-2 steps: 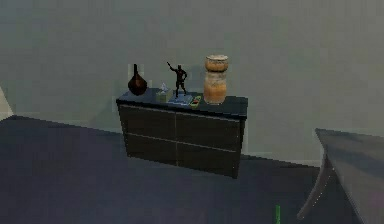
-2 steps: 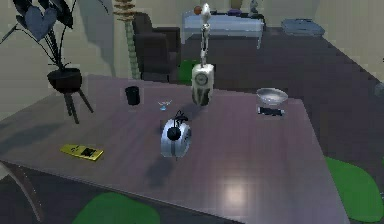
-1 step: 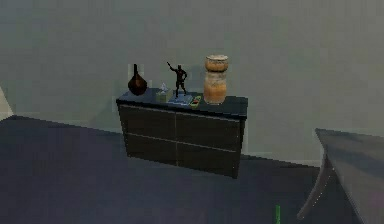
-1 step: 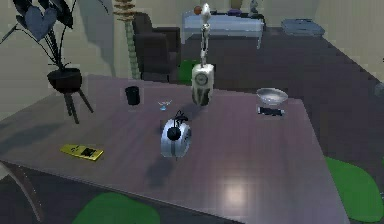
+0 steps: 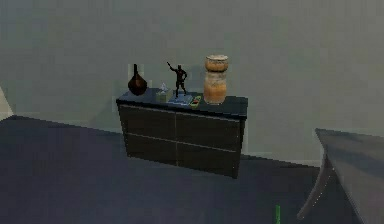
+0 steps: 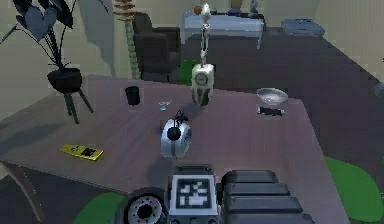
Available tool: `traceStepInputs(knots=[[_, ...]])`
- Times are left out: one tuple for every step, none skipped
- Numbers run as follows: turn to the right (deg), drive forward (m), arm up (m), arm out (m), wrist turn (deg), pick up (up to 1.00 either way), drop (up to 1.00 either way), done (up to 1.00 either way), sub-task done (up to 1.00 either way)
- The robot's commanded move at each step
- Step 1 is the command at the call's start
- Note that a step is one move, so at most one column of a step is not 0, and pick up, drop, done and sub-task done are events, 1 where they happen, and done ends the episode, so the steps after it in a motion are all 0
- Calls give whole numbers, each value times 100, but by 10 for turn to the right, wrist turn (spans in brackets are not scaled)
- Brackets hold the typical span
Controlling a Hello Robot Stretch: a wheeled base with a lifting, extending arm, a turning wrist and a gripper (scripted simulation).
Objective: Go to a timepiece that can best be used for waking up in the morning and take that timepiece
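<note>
The table (image 6: 290, 150), a broad grey-purple top, is spread across most of the arm side view. In the forward view a dark sideboard (image 5: 180, 135) is set against a pale wall. On it are ranged a tan banded jar (image 5: 216, 80), a dark vase (image 5: 137, 80) and a dark statuette (image 5: 178, 78) with one arm raised. Beyond the table a dark armchair (image 6: 155, 48) and a low white bench (image 6: 225, 25) are seen. A potted plant (image 6: 62, 75) on thin legs is placed at the table's left end.

On the tabletop a tall white and green container (image 6: 203, 85) is set near the far edge. A grey bowl (image 6: 271, 97) lies to its right and a dark cup (image 6: 132, 95) to its left. A flat yellow thing (image 6: 80, 152) lies near the left front edge.

The alarm clock (image 6: 177, 138) is found near the middle of the table, nearer than the container and apart from it. It is just above the white marker square (image 6: 193, 195). It is stood upright, so its long axis runs up and down, with the dark top parts uppermost. Which way its dial is turned cannot be told.

The gripper (image 6: 147, 208) is seen as a dark body at the bottom edge, right of the marker. Its far end cannot be made out. Its state, and whether anything is held, cannot be told.
</note>
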Motion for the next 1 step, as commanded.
traceStepInputs(knots=[[0, 0, 0, 32, 0, 0, 0, 0, 0]])
